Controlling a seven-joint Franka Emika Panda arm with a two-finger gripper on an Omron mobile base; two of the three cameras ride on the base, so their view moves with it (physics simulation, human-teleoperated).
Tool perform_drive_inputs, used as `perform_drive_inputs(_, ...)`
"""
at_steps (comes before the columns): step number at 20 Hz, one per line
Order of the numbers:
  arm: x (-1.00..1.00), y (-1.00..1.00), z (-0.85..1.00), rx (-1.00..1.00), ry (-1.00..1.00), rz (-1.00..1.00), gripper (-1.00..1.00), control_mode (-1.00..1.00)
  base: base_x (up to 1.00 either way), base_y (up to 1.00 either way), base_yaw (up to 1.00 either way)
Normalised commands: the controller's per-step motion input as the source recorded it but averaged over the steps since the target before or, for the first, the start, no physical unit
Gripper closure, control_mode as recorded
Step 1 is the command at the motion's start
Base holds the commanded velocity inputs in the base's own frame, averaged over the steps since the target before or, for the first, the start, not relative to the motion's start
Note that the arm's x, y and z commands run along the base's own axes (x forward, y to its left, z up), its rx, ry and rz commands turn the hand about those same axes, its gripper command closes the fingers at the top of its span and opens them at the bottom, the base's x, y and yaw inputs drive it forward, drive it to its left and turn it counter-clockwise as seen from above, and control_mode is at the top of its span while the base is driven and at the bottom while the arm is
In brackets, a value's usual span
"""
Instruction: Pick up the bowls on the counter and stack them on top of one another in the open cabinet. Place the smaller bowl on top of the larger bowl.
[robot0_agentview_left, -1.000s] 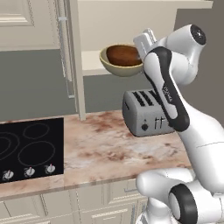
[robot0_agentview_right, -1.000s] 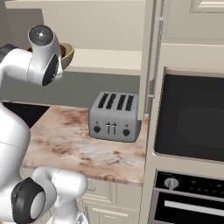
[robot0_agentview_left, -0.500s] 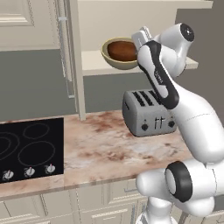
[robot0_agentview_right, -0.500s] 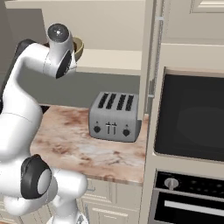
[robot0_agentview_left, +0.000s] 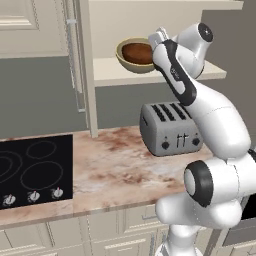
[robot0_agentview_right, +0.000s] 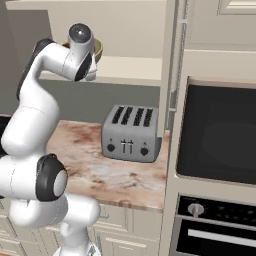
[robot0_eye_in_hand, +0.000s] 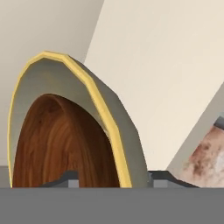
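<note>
Left base view: smaller bowl (robot0_agentview_left: 138, 52), dark reddish-brown, sits nested inside the larger bowl (robot0_agentview_left: 124, 59), pale olive with a yellow rim, both held in the air by my tool at the open cabinet (robot0_agentview_left: 112, 72). So the stack order reads right to me: narrow one on top, wide one carrying it.

Hand view looks straight at the pair from close in: brown interior of the smaller bowl (robot0_eye_in_hand: 61, 144) framed by the larger bowl's rim (robot0_eye_in_hand: 105, 118), cabinet wall behind.

My tool (robot0_agentview_left: 159, 36) is at the bowls' right edge, up at shelf height. Its jaws grip the rim.

Toaster (robot0_agentview_left: 170, 128) sits on the tabletop (robot0_agentview_left: 110, 165) directly under the shelf, cooktop (robot0_agentview_left: 30, 170) off to the left. No bowls on the tabletop, so I judge the task near done.
</note>
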Motion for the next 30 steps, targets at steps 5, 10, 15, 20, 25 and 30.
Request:
perform_drive_inputs(5, 0.32, 0.0, -0.3, -0.03, 0.0, 0.0, 1.0, -1.0, 0.0, 0.0, 0.0)
perform_drive_inputs(10, 0.21, 0.0, -0.03, -0.03, 0.0, -0.02, -1.0, -1.0, 0.0, 0.0, 0.0)
perform_drive_inputs(15, -0.19, 0.0, 0.0, 0.0, -0.02, -0.02, -1.0, -1.0, 0.0, 0.0, 0.0)
perform_drive_inputs(20, -0.5, 0.0, 0.0, 0.0, -0.08, -0.03, -1.0, -1.0, 0.0, 0.0, 0.0)
perform_drive_inputs(25, -0.77, 0.1, -0.03, 0.0, -0.1, -0.04, -1.0, -1.0, 0.0, 0.0, 0.0)
perform_drive_inputs(30, -1.0, 0.1, -0.12, 0.0, -0.09, -0.07, -1.0, -1.0, 0.0, 0.0, 0.0)
